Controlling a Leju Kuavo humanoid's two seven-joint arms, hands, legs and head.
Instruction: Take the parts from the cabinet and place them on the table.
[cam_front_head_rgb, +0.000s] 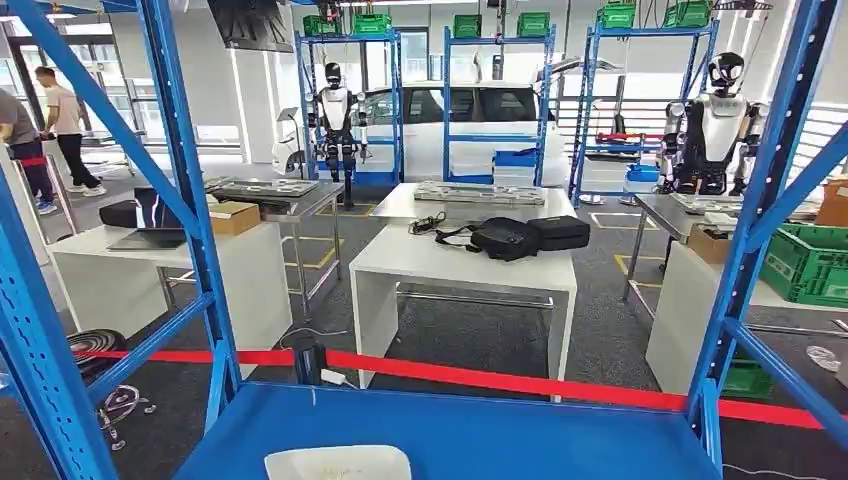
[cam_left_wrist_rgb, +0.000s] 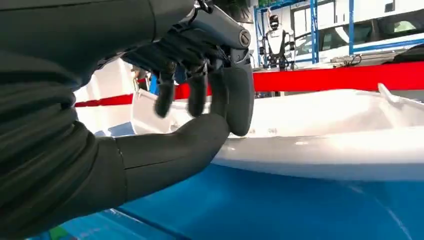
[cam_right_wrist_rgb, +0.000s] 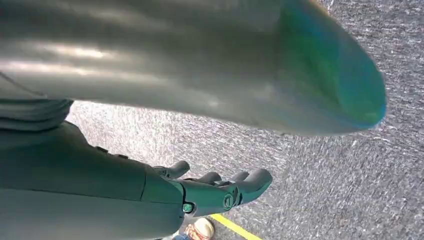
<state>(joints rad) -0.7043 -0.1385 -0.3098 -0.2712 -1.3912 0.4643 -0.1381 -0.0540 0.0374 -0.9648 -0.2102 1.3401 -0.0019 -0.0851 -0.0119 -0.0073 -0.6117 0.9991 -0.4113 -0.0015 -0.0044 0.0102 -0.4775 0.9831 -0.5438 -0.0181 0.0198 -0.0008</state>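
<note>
Left robot hand (cam_left_wrist_rgb: 200, 100) curls over the white part's (cam_left_wrist_rgb: 325, 135) rim, thumb underneath, part not lifted off the blue cabinet shelf (cam_front_head_rgb: 480, 435). Right robot hand (cam_right_wrist_rgb: 220, 192) hangs spread, empty. White table (cam_front_head_rgb: 465, 262) beyond the shelf awaits the part.

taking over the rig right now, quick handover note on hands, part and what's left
Left hand: at the near rim of the white part, thumb under the edge, fingers curled over it; a firm grip cannot be confirmed.
Right hand: hangs over grey floor, fingers apart, holding nothing.
The white part lies on the blue cabinet shelf.
Done: nothing delivered yet.
Left: secure the grip, lift the part out, carry it to the white table beyond the red tape.
</note>
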